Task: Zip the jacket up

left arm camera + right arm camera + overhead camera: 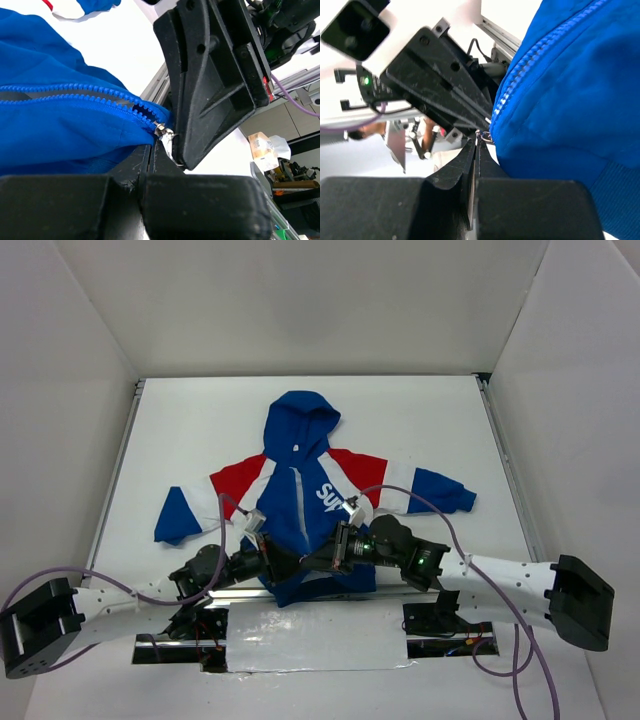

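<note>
While the white table (pixel 420 430) carries it, the blue-and-red hooded jacket (pixel 300 465) lies flat, hood away from both grippers and hem (pixel 322 590) right at their tips. The left gripper (pixel 288 565) is fully closed, pinching the blue hem just beside the zipper's lower end, nearly tip to tip with the right gripper (pixel 318 560). That one is closed too, apparently nipping the small silver zipper pull (pixel 484 136), though its fingers (pixel 455 170) mostly hide the tab.
</note>
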Controlling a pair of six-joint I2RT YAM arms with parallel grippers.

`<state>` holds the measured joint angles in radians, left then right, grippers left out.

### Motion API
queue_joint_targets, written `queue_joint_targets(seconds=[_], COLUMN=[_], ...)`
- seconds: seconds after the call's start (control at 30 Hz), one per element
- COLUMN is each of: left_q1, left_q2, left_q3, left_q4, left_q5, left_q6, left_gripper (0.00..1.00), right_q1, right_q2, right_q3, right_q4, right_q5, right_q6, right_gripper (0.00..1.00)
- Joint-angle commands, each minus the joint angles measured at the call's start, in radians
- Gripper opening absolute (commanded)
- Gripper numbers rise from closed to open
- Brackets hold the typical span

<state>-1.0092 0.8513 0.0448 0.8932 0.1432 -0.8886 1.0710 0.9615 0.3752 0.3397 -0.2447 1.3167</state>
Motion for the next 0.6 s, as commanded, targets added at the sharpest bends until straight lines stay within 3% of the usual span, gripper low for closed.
queue_joint_targets(seconds=[0.0,0.57], left_q1=[-0.002,-0.006], left_q2=[0.026,-0.047], left_q3=[-0.034,-0.079], left_q4=[0.001,-0.045], left_q5=[0.047,0.044], left_q6=[0.036,0.039], left_gripper=[0.00,0.00], right_q1=[-0.020,-0.135], right_q2=[0.026,0.060], right_q3=[0.100,0.156], right_q4=[0.104,0.022], right_q5=[-0.022,0.015], right_q6=[0.078,0.151], right_gripper=[0.00,0.00])
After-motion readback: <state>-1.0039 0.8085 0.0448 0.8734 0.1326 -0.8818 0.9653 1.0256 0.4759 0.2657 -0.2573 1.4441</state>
